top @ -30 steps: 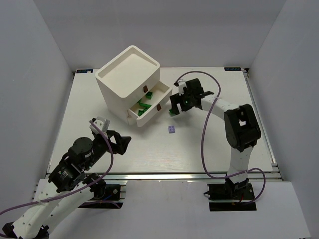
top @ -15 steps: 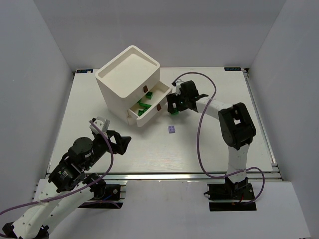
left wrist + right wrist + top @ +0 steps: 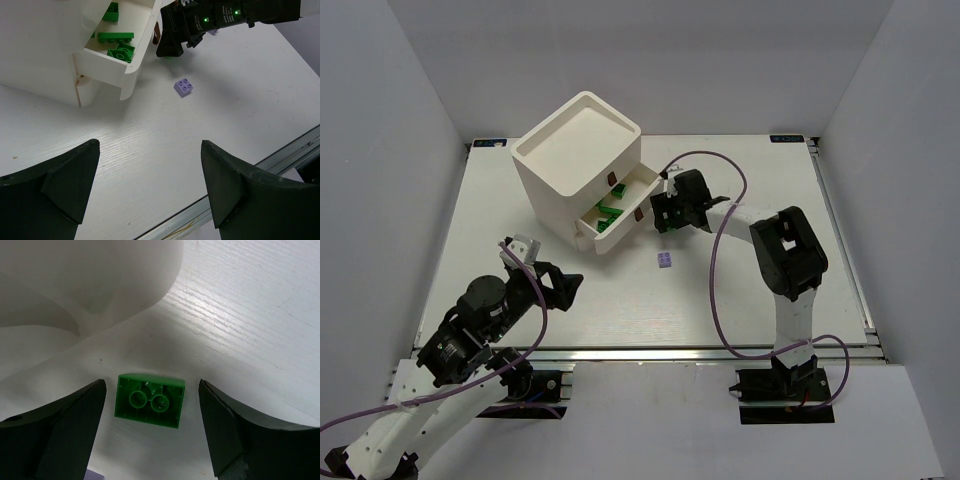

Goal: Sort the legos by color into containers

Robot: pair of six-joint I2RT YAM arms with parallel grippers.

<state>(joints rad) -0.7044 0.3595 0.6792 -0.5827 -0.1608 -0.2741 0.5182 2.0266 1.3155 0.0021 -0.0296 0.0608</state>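
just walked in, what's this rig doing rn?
Lego sorting. The right hand is low beside the white cabinet, open around a green lego lying underside-up on the table, not touching it. The left hand hangs open near the front, holding nothing. Green bricks sit in an open drawer; a purple lego lies loose.

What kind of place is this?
Likely a robotics lab test cell: plain white panels enclose a white table, a left robot arm and right robot arm are mounted at its near edge, with a white plastic drawer cabinet and pale purple toy brick.
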